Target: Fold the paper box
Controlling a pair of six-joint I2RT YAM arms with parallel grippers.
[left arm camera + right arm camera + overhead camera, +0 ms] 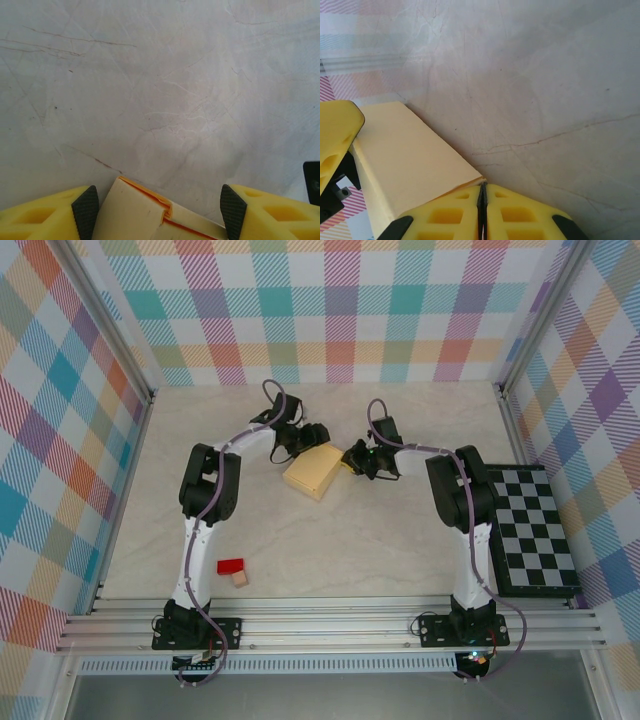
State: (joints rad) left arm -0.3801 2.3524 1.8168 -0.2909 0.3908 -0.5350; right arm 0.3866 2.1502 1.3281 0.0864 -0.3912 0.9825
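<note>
Because a fold needs one side braced while the other is worked, the top external view has both arms meeting at the paper box (313,473), which lies on the worktop (400,550) about midway between them, towards the far half. The left gripper (310,444) comes in over the box's far edge and the right gripper (353,460) sits at its right corner. A red block (231,566) and a tan cube (240,580) lie close together, near the left arm's base, and a checkerboard (535,530) rests at the right edge; none of them bears on the task.

From the left wrist, the left gripper (159,212) has its jaws wide, one dark pad on each side of an end of the paper box (132,212). An orange-edged flap seam shows there. I cannot tell whether the pads touch the card, but the straddle suits squeezing that end shut.

From the right wrist, the right gripper (482,200) has its jaws pressed together right at the corner of the paper box (410,155). A thin orange sliver in the seam suggests a flap edge pinched there, probably to steady the box.
</note>
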